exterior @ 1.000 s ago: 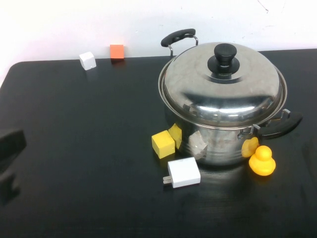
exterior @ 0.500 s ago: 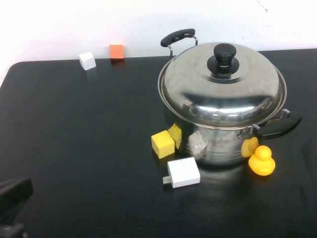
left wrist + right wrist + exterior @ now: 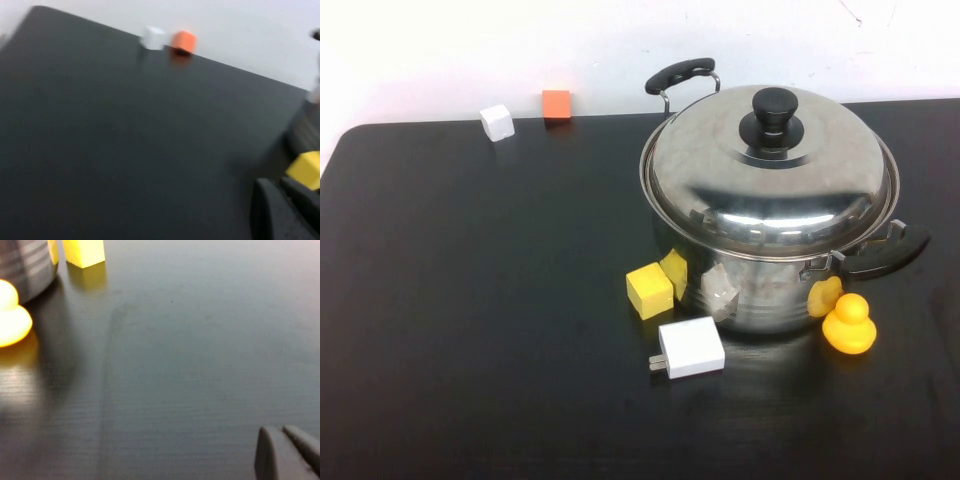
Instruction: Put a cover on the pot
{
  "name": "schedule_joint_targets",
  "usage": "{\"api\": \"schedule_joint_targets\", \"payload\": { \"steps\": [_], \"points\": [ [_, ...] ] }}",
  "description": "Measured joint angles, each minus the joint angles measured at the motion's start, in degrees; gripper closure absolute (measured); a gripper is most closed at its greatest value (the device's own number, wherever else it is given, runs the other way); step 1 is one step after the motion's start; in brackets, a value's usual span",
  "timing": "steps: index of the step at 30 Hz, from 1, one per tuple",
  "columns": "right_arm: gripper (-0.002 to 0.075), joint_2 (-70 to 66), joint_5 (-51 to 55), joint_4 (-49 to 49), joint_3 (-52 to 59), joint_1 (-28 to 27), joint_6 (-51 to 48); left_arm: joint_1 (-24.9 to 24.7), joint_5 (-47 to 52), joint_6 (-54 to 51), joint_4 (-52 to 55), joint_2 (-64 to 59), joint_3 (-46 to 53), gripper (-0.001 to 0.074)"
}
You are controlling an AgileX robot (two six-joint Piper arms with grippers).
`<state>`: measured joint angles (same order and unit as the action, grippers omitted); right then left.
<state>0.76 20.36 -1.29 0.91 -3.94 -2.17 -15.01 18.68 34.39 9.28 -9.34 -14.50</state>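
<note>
The large steel pot with black side handles stands at the right of the black table. The domed steel lid with a black knob sits on top of it. Neither arm shows in the high view. My left gripper shows only in the left wrist view, shut and empty, over bare table at the left. My right gripper shows only in the right wrist view, shut and empty, low over bare table; a sliver of the pot's wall is in that view.
A yellow block, a white charger plug and a yellow rubber duck lie close around the pot's front. A white cube and an orange cube sit at the back edge.
The left arm, seen at the left edge one second ago, slid down toward the near edge and has left the high view. The pot and lid have not moved.
</note>
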Motion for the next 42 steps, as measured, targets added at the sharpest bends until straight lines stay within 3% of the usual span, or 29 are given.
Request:
{"api": "schedule_joint_targets", "payload": {
  "steps": [6, 12, 36, 42],
  "points": [
    [0.0728, 0.0, 0.0, 0.0, 0.0, 0.0, 0.0, 8.6, -4.5, -7.0, -5.9, 8.7, 13.9, 0.0736],
    [0.0728, 0.0, 0.0, 0.0, 0.0, 0.0, 0.0, 13.2, -1.4, -9.5, -9.3, 9.9, 15.6, 0.0736],
    [0.0728, 0.0, 0.0, 0.0, 0.0, 0.0, 0.0, 12.5, -0.7, -14.8, -9.6, 10.0, 15.5, 0.0736],
    [0.0728, 0.0, 0.0, 0.0, 0.0, 0.0, 0.0, 12.5, -0.7, -21.0, -9.6, 10.0, 15.5, 0.0736]
  ]
}}
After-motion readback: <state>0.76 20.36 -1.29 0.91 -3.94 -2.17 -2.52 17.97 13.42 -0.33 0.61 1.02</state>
